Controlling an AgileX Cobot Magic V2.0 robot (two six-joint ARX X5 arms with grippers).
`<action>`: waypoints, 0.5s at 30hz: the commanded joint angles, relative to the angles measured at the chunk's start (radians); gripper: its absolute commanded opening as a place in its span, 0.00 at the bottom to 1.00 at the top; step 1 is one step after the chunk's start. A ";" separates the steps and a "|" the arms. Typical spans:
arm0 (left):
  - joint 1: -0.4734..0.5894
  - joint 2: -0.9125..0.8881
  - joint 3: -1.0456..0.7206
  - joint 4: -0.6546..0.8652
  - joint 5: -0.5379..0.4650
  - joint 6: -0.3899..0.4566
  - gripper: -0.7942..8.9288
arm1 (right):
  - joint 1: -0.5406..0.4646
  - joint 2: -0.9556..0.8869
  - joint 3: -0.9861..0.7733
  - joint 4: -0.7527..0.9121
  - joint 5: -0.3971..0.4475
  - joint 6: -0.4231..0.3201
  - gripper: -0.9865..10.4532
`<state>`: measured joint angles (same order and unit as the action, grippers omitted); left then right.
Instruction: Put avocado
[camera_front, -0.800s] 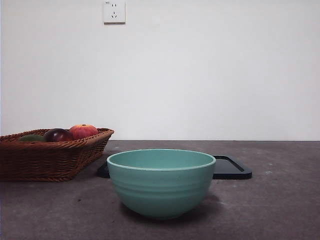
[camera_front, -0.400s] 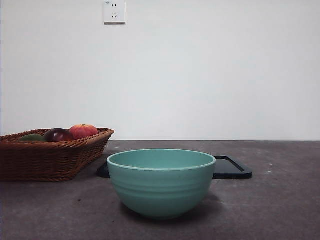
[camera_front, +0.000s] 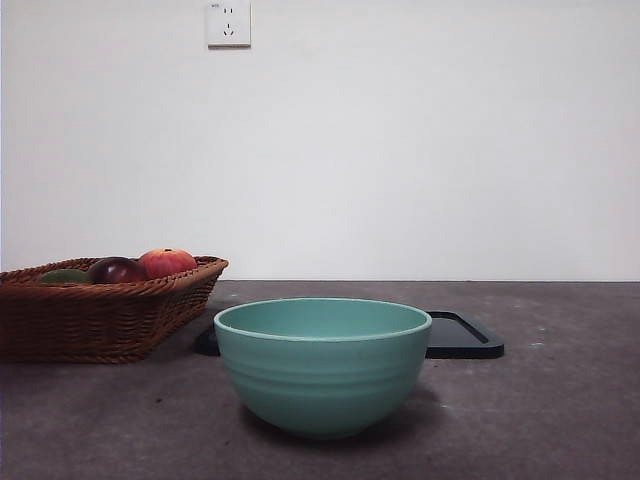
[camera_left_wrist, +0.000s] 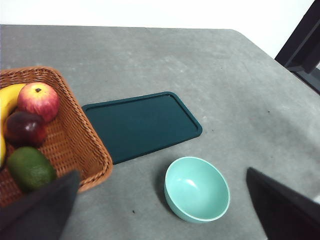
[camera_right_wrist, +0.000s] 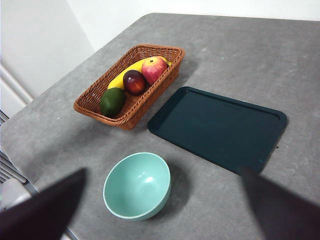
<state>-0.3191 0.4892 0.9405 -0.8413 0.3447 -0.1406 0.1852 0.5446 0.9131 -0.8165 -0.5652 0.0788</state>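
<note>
Four fruits are held in the wicker basket (camera_right_wrist: 131, 95) at upper left of the right wrist view, beside the dark tray (camera_right_wrist: 218, 127) at centre, with the green bowl (camera_right_wrist: 137, 186) set apart below. The avocado (camera_right_wrist: 112, 101) is seen at the basket's lower end, next to the maroon fruit (camera_right_wrist: 134, 82), the apple (camera_right_wrist: 154, 69) and the banana (camera_right_wrist: 131, 70). Both the left gripper (camera_left_wrist: 165, 210) and the right gripper (camera_right_wrist: 165, 210) are held high with jaws spread wide, nothing gripped.

Lab: bare wall (camera_front: 400, 150), grey table (camera_front: 560, 400)

Avocado (camera_right_wrist: 112, 102) in my basket (camera_right_wrist: 92, 106).
I see it dull olive-green, smooth and whole, lying on its side at one end of the wicker basket, just beside the maroon fruit (camera_right_wrist: 133, 82).
</note>
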 joint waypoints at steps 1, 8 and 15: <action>-0.004 0.004 0.017 0.008 0.005 0.009 0.71 | 0.005 0.002 0.016 0.008 -0.005 -0.008 0.62; -0.004 0.004 0.017 -0.004 0.005 0.004 0.69 | 0.005 0.002 0.016 0.008 -0.004 -0.008 0.63; -0.003 0.031 0.020 -0.055 0.003 -0.011 0.69 | 0.005 0.002 0.016 0.008 -0.012 -0.007 0.62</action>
<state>-0.3191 0.5034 0.9413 -0.8978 0.3450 -0.1452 0.1852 0.5446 0.9131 -0.8177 -0.5724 0.0780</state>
